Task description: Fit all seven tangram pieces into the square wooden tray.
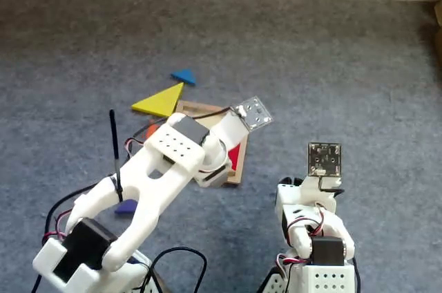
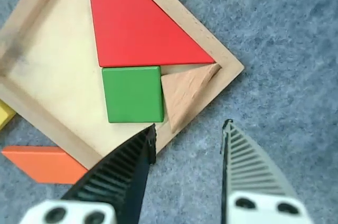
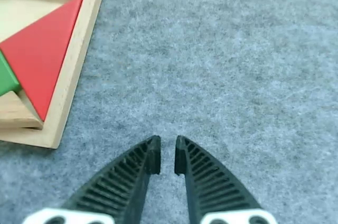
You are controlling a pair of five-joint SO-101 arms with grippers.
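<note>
Wooden tray [image 2: 232, 68], beside spread left hand [image 2: 189, 127]

Soft, even light throughout, with only faint shadows.

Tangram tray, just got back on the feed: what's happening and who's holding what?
The left gripper hovers open over a corner of the tray, holding nothing, just off the green square and plain wooden triangle. Those two and the big red triangle lie in the tray. The orange piece and yellow triangle lie outside beside its rim; a small blue triangle and a dark blue piece lie farther off. The right gripper is shut and empty over the carpet.
</note>
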